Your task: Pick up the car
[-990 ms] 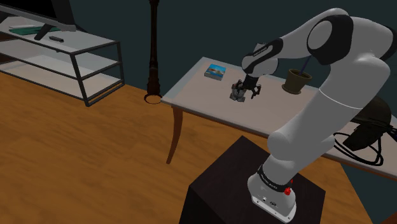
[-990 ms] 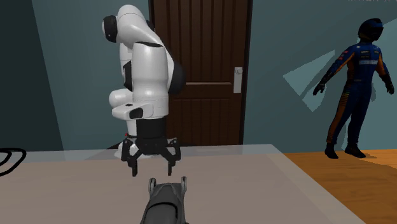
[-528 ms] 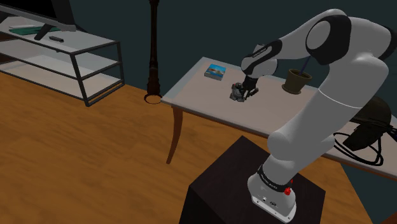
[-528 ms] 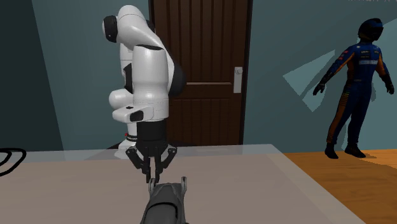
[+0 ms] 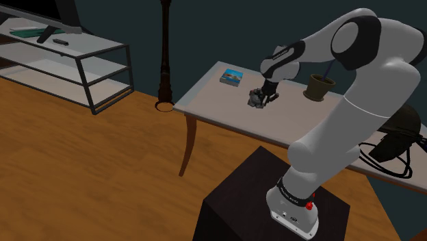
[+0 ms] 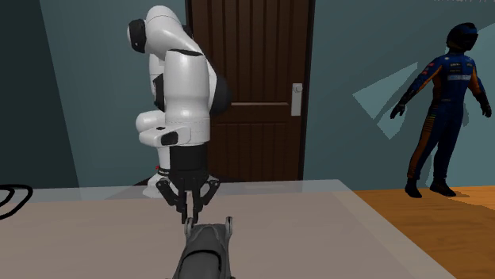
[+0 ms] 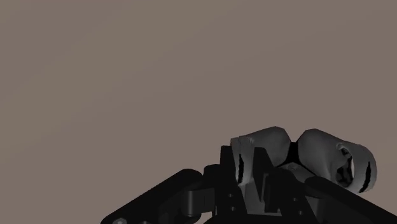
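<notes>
Here the claw [image 6: 189,214] is pinching the grey car [image 6: 205,255] (by one end), fingers nearly together. The car is sitting on the counter [image 6: 333,230].

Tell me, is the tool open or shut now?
Shut on the car. The fingers of the tool converge on the grey car's end, and the wrist view shows it clasped between them.

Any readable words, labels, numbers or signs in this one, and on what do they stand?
No text here can be read.
Chest and sleeve markings on the racing-suit figure: too small to read.
Cover of the small blue-topped box: too small to read.
No lettering shows on the grey car.
</notes>
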### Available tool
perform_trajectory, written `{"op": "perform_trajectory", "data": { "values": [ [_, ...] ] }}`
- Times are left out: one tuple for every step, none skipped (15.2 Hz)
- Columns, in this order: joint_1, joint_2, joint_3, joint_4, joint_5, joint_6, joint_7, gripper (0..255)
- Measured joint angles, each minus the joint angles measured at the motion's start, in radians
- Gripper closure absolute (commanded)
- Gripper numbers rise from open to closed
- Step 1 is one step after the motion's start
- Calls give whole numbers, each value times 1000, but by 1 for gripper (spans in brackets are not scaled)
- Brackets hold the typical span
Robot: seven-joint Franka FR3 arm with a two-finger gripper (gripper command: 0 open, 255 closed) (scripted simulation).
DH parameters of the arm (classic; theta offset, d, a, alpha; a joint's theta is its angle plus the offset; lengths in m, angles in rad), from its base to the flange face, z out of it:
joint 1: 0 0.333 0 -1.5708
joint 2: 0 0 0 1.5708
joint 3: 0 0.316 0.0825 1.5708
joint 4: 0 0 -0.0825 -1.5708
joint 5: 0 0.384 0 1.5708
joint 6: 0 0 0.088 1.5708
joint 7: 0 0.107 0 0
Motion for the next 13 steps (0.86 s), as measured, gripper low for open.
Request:
{"op": "perform_trajectory", "data": {
  "values": [
    [-1, -10, -1, 2, -2, -12, -2, 255],
    [0, -16, 1, 9, -3, -25, 1, 255],
    [2, -22, 2, 16, -4, -38, 4, 255],
    [2, -31, 3, 22, -6, -53, 4, 255],
    [2, -38, 4, 27, -7, -65, 6, 255],
    [1, -44, 3, 34, -8, -77, 4, 255],
    [2, -53, 4, 40, -9, -92, 6, 255],
    [2, -55, 4, 49, -9, -103, 4, 255],
    [2, -62, 5, 55, -10, -117, 6, 255],
    [2, -72, 5, 63, -12, -133, 5, 255],
    [1, -79, 5, 71, -13, -148, 3, 255],
    [2, -87, 5, 75, -14, -161, 4, 255],
    [2, -88, 5, 81, -14, -168, 4, 255]
  ]
}}
